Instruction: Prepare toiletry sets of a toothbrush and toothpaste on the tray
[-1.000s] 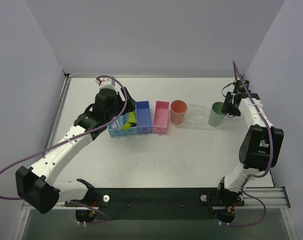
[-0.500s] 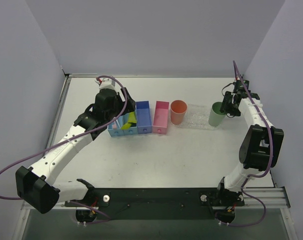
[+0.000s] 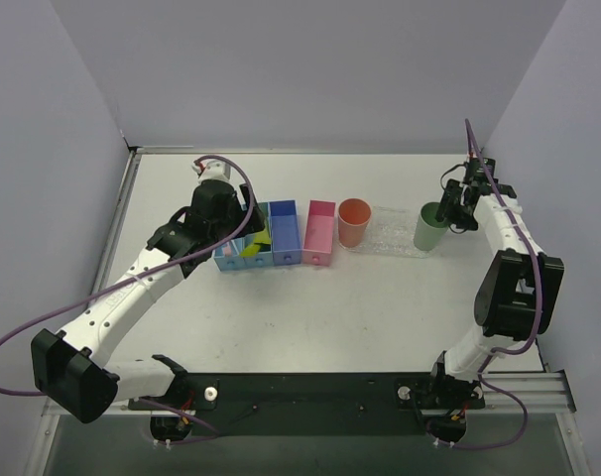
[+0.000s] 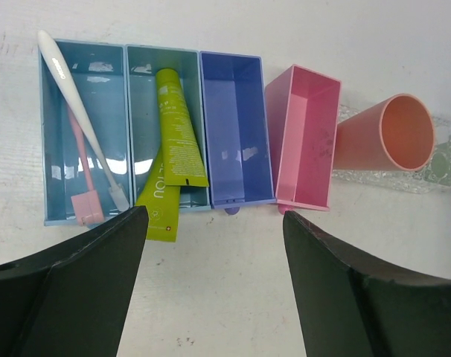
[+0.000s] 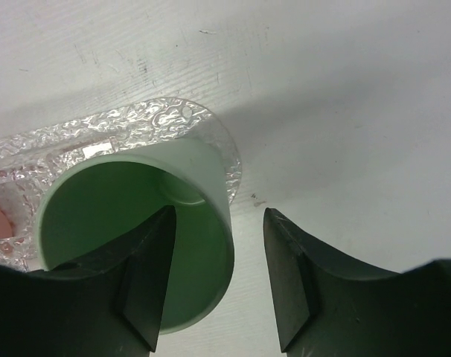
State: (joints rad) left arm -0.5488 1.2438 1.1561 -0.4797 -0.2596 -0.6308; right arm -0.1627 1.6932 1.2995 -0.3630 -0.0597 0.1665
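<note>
A white toothbrush (image 4: 77, 111) lies slantwise in the leftmost blue bin (image 4: 48, 149), over a pink-ended brush. Two lime-yellow toothpaste tubes (image 4: 179, 134) lie in the second blue bin, one sticking out over its near end. My left gripper (image 4: 214, 260) is open and empty, above the table on the near side of the bins (image 3: 243, 238). The clear bumpy tray (image 3: 392, 236) holds an orange cup (image 3: 353, 222) and a green cup (image 3: 428, 228). My right gripper (image 5: 218, 275) is open astride the green cup's rim (image 5: 210, 186), one finger inside and one outside.
A purple-blue bin (image 4: 233, 141) and a pink box (image 4: 304, 145) stand empty to the right of the toothpaste bin. The orange cup (image 4: 393, 134) stands on the tray's left end (image 4: 434, 167). Walls close in the table at the left, back and right.
My left gripper has come down a little. My right gripper has stayed at the green cup.
</note>
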